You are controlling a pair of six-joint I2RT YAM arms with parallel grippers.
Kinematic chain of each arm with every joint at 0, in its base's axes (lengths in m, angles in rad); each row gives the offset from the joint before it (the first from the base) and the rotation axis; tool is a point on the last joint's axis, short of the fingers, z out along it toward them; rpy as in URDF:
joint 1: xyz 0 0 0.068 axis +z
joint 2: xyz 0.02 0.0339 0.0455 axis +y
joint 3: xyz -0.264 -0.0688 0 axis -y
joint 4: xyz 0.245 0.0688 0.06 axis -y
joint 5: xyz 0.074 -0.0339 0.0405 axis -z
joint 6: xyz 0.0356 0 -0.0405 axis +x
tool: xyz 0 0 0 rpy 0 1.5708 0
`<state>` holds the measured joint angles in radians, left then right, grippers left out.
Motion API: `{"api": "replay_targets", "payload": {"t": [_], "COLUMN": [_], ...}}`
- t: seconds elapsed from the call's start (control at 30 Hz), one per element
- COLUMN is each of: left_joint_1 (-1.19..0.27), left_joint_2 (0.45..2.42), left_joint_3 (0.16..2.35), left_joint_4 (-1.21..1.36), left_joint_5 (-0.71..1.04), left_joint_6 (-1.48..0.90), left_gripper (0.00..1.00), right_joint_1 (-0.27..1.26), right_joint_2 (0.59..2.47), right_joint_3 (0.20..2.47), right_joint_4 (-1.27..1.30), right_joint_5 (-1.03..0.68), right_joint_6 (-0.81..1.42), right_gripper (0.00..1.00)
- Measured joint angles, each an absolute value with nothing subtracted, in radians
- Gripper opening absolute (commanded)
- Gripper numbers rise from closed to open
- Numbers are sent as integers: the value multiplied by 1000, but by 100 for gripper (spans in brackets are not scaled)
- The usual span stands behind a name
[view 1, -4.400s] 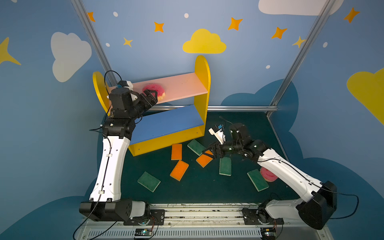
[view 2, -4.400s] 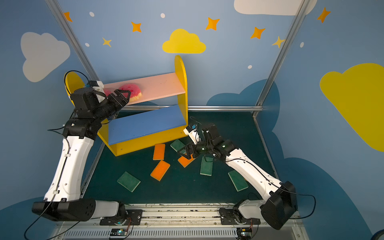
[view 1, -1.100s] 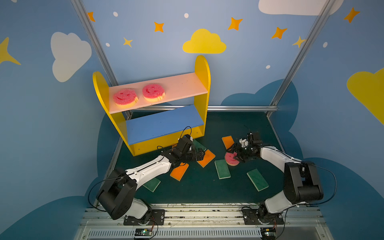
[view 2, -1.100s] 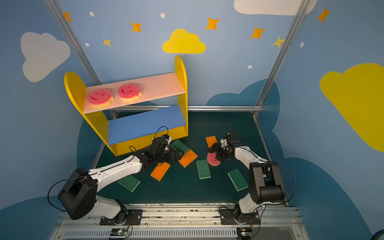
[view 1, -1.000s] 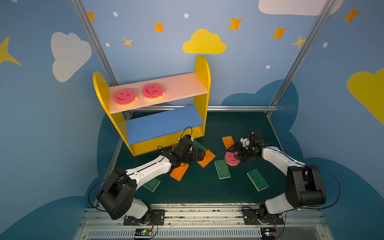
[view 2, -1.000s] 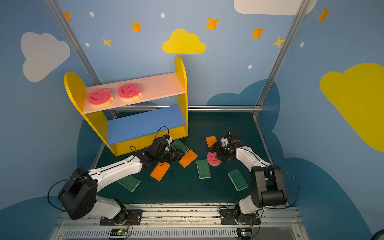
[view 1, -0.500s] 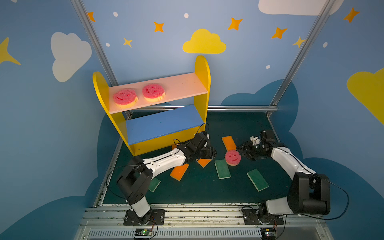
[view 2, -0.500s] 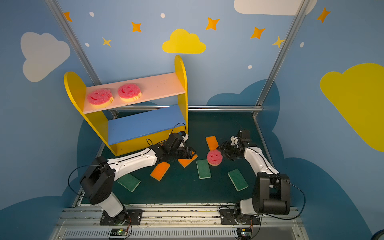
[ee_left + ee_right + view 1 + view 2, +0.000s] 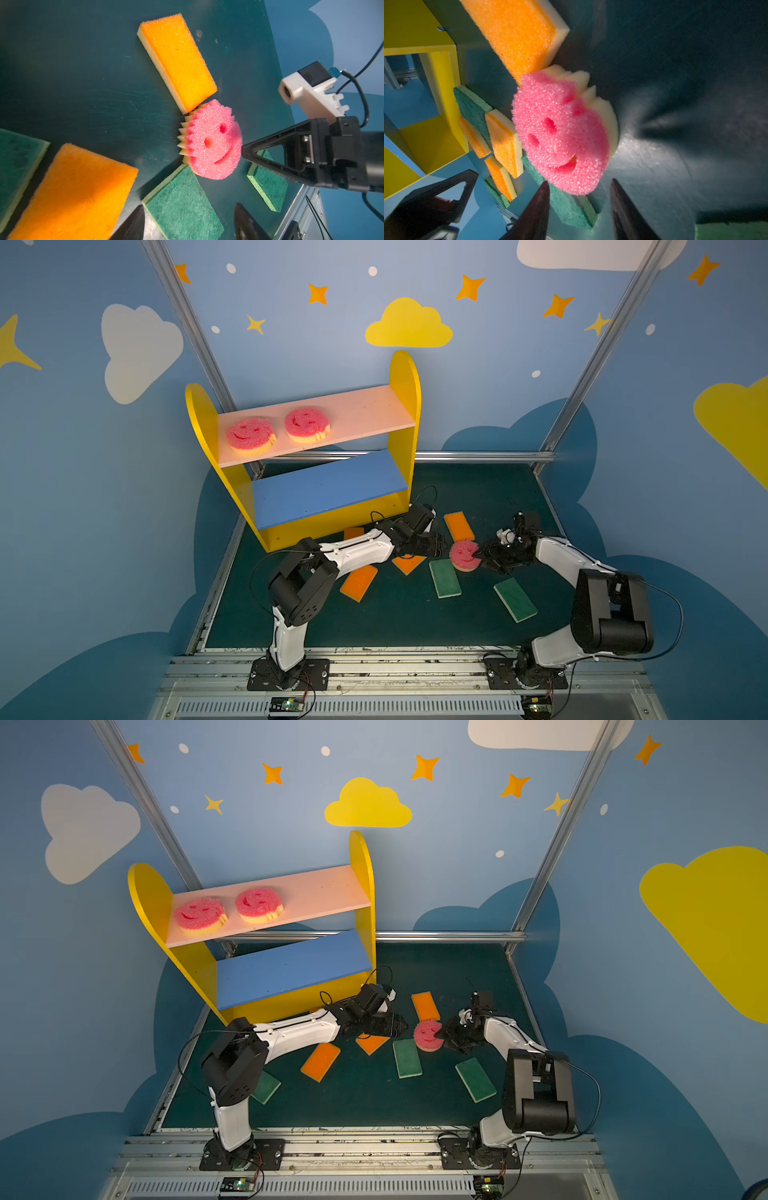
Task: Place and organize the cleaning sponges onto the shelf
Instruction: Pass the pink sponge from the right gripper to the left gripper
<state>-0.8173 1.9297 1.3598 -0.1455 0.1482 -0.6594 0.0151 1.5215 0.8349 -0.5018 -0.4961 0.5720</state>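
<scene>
We count three pink smiley sponges (image 9: pixel 250 435): two on the shelf (image 9: pixel 405 377), the third smiley (image 9: pixel 464 556) on the mat (image 9: pixel 395 622), touching one of four orange rectangles (image 9: pixel 459 526). The green rectangles (image 9: pixel 444 578) seem to be four. The right gripper (image 9: pixel 579 182) is parted at its rim and the left gripper (image 9: pixel 189 206) is wide and empty. Open mat lies frontward.

We are closing in on the pink smiley sponge (image 9: pixel 463 555) from both sides (left gripper (image 9: pixel 444 548) reaching nearer, right gripper (image 9: pixel 483 558) narrowing its jaws).

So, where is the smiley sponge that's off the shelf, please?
In both top views the pink smiley sponge lies right of centre, touching an orange sponge and a green sponge, at the right gripper.
</scene>
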Motion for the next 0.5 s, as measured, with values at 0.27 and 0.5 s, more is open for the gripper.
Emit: {"api": "replay_targets", "payload": {"t": [0.27,0.5], "left_joint_1": [-838,-841], "left_joint_2": [2050,2093], "left_joint_3": [1488,1512], "left_joint_4": [-160,-176], "left_joint_5": [173,187], "left_joint_6": [-659,-662], "left_gripper": [67,67], "right_joint_1": [26,27], "right_joint_2": [1576,1596], "right_joint_3": [810,810], "right_joint_4": [-459,-437], "right_joint_5": [-494,-498], "right_joint_6": [570,571], "right_gripper": [41,32]}}
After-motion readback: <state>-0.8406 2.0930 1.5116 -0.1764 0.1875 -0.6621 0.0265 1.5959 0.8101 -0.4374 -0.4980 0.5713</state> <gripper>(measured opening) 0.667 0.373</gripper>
